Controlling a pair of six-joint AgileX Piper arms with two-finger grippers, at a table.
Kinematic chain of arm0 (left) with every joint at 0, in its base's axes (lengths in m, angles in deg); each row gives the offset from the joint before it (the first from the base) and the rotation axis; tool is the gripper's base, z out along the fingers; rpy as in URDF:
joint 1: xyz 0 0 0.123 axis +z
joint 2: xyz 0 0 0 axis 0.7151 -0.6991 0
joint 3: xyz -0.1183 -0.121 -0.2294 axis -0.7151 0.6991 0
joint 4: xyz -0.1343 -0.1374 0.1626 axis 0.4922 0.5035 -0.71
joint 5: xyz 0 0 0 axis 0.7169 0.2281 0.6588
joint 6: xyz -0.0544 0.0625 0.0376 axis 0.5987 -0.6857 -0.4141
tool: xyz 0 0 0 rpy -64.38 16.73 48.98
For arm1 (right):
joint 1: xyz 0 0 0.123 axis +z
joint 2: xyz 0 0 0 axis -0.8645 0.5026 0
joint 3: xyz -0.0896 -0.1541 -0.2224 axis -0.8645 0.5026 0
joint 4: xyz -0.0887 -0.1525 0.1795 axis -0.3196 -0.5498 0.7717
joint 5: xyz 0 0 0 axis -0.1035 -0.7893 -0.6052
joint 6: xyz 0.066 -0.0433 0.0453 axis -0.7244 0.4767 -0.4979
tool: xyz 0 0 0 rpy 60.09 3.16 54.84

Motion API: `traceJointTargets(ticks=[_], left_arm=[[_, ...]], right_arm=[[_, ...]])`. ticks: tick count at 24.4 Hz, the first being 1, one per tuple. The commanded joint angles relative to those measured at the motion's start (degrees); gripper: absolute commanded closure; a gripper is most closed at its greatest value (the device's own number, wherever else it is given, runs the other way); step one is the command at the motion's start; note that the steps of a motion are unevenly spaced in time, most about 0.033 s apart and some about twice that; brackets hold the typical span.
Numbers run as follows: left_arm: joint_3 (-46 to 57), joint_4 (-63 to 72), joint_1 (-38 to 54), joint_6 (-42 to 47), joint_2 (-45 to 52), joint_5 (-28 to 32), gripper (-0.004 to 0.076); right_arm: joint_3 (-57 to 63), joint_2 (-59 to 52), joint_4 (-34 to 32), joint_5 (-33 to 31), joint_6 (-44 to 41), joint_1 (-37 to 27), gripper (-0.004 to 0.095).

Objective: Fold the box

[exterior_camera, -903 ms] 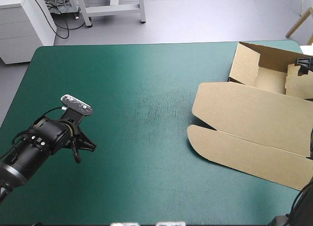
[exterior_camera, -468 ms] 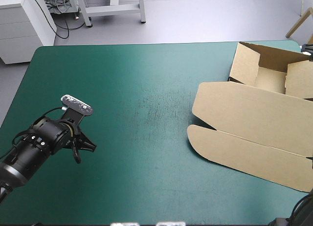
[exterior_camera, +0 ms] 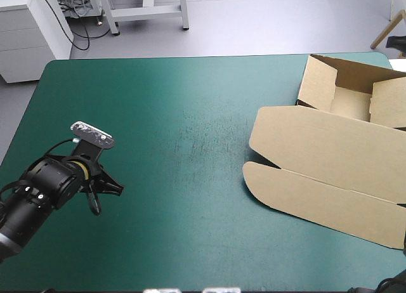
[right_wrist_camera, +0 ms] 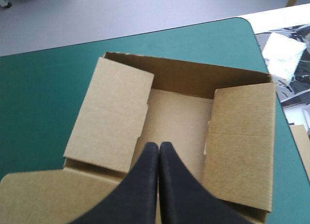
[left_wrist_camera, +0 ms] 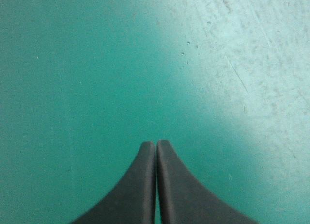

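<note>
High view. The table with the teal-green cover [exterior_camera: 158, 96] carried the brown cut-board box [exterior_camera: 330, 172] on its right half, running off the picture's right edge. The tray part [exterior_camera: 349, 103] sat by the far right corner, walls raised, open on top. The lid panel [exterior_camera: 311, 141] lay flat, reaching toward the near edge, with its round-cornered front flap [exterior_camera: 304, 195] nearest me. My left arm [exterior_camera: 44, 191] hung over the near left part of the table, well apart from the box.

Left wrist view. My left jaws were clenched on nothing, the two black fingers [left_wrist_camera: 140, 185] meeting in one pointed arch. Teal-green cover lay ahead, scuffed pale on one side.

Right wrist view. My right jaws were clenched too and empty, fingers [right_wrist_camera: 179, 190] pressed together, above the tray's near wall and pointing into the tray. Two side flaps, one [right_wrist_camera: 114, 122] and the other [right_wrist_camera: 240, 146], leaned inward over the tray floor [right_wrist_camera: 177, 122]. The far wall [right_wrist_camera: 193, 76] stood upright. I could not tell whether the flaps touched the floor. The table's far right corner showed beyond the tray.
</note>
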Motion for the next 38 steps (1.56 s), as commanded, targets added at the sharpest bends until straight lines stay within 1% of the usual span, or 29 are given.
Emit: traceJointTargets(ticks=[1, 9, 13, 16, 18, 19, 22, 25, 28, 31, 34, 38], left_arm=[[-1.4, -0.9, -0.1, 0.7, 4.4, 1.1, 0.0734], [-1.1, -0.9, -0.1, 0.7, 14.5, 0.6, 0.0734], [2.0, -0.9, -0.1, 0.6, 19.8, 0.0, 0.0734], [5.4, -0.9, -0.1, 0.1, 24.4, -0.3, 0.0734], [8.1, -0.9, -0.1, 0.1, 27.4, -0.4, 0.0734], [10.9, -0.6, -0.1, 0.1, 30.2, -1.2, 0.0734], [16.2, 0.6, -0.1, 0.1, 34.7, -2.2, 0.0734], [19.4, 1.1, -0.1, 0.1, 38.2, -1.7, 0.0734], [22.8, 2.3, -0.1, 0.1, 41.9, -0.6, 0.0734], [24.9, 3.3, -0.1, 0.0, 43.2, -0.1, 0.0734], [24.9, 3.3, -0.1, 0.0, 43.2, -0.1, 0.0734], [24.9, 3.3, -0.1, 0.0, 43.2, -0.4, 0.0734]], right_arm=[[4.9, -7.8, 1.6, 2.3, 3.8, 3.4, 0.0927], [25.7, -20.4, 1.7, 2.4, 9.9, 11.6, 0.0927], [36.7, -26.5, 4.5, 4.0, 13.0, 13.4, 0.0927], [45.0, -30.8, 8.2, 4.5, 16.7, 13.4, 0.0927], [49.7, -33.7, 9.4, 4.5, 18.9, 13.4, 0.0927], [54.8, -36.9, 10.1, 4.5, 19.5, 13.4, 0.0927], [63.4, -43.2, 10.2, 5.4, 20.2, 13.4, 0.0927], [68.3, -47.9, 10.1, 6.9, 20.6, 13.4, 0.0927], [74.0, -55.2, 10.1, 7.2, 21.9, 13.4, 0.0927], [78.8, -61.1, 10.1, 8.0, 21.7, 13.4, 0.0927], [83.0, -66.1, 10.2, 8.8, 20.3, 13.4, 0.0927], [87.6, -70.2, 10.2, 10.3, 19.7, 13.4, 0.0927]])
